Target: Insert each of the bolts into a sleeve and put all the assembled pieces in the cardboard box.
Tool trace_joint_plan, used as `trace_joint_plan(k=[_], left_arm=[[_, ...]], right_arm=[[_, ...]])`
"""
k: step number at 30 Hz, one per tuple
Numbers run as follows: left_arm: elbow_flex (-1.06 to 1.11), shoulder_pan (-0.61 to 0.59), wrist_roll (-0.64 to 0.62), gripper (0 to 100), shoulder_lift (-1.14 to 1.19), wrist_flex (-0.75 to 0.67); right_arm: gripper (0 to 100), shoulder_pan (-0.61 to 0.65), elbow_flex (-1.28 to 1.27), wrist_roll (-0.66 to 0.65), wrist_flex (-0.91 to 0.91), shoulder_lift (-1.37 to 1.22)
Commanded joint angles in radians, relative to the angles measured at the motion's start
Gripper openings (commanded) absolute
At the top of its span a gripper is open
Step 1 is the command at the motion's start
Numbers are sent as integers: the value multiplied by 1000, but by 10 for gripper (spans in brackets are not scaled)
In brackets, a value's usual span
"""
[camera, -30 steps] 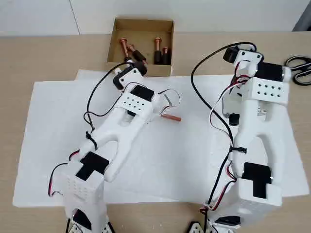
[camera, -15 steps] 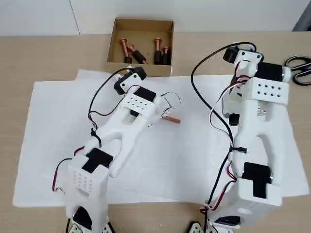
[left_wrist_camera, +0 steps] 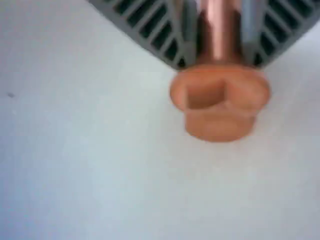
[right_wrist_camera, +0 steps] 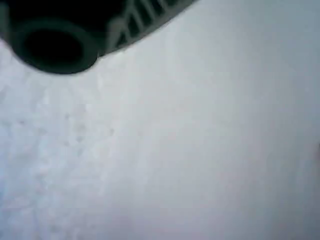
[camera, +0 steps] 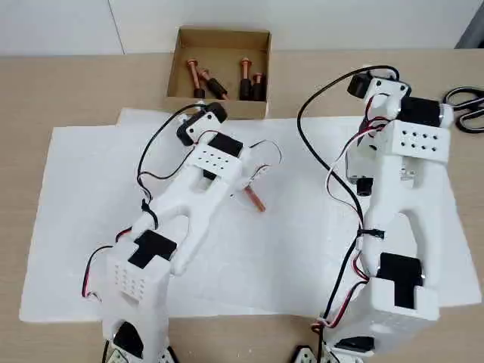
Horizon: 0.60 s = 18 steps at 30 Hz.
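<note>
My left gripper (camera: 250, 180) is shut on a copper bolt (camera: 255, 199) just above the white sheet (camera: 91, 212). In the left wrist view the bolt (left_wrist_camera: 219, 102) hangs from between the ribbed fingers (left_wrist_camera: 150, 30), its hexagonal head towards the sheet. My right gripper (camera: 361, 178) sits over the sheet's right part, shut on a black sleeve (camera: 364, 186). The sleeve's open end (right_wrist_camera: 52, 47) shows beside a ribbed finger (right_wrist_camera: 145, 20) in the right wrist view. The cardboard box (camera: 224, 34) at the back holds several assembled pieces (camera: 246, 78).
Scissors (camera: 465, 106) lie on the wooden table at the far right edge. Black cables loop from both arms over the sheet. Bare sheet lies between the two arms and in front of the left gripper.
The left arm pulled back slightly from the box, and the bolt in its gripper swung from pointing right to pointing towards the table's front. The right arm has kept still.
</note>
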<state>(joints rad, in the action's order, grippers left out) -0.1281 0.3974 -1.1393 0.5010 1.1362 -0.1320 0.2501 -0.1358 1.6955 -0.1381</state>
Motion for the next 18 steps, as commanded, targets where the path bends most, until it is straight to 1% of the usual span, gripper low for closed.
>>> trace_joint_plan(k=[1,2,6,8,10,13,16,18], left_arm=[[-128,6,153,6,-51,117],[-163,2,236,6,-61,160],[-305,-58,632,6,-84,345],[-355,-100,773,6,-81,428],[-355,-149,847,6,-78,462],[-280,-229,948,6,-78,394],[-197,-264,976,6,-78,341],[-148,-279,1031,7,-78,327]], right_arm=[[4,-5,52,3,-2,7],[4,-4,52,3,-2,7],[4,-1,52,3,-2,7],[4,-1,52,3,-2,7],[4,-1,52,3,-2,7],[4,1,52,3,-2,7],[4,1,52,3,1,7],[4,1,52,3,4,7]])
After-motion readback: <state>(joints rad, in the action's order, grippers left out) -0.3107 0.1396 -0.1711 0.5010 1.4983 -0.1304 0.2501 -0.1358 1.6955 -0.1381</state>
